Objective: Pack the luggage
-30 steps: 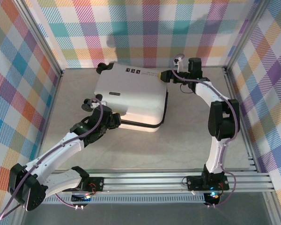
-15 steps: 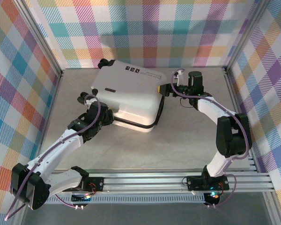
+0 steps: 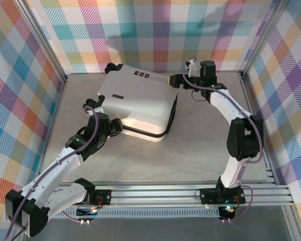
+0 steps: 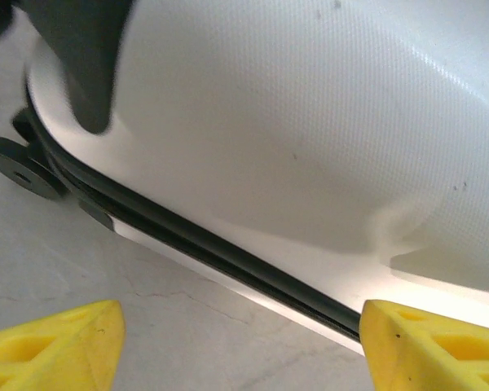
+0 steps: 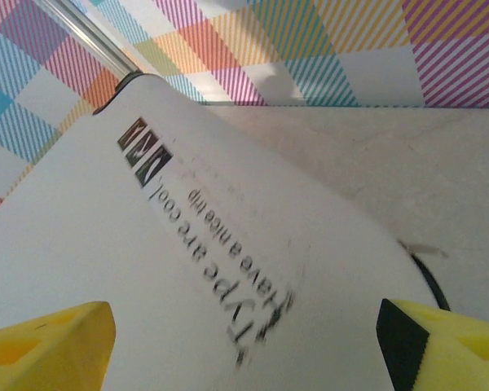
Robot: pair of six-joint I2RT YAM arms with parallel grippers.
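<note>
Left gripper [image 4: 240, 338], right gripper [image 5: 244, 342] wide-spread at luggage [image 3: 138, 100]

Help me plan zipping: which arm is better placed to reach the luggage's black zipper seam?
Left. The left gripper, open, faces the zipper seam directly; the right gripper sits over the luggage's printed shell.

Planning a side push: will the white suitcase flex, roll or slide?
The luggage likely stays stiff: its shell looks hard. Lying flat on the table, it should slide, not roll on its wheel. The smooth shell may be slippery.
</note>
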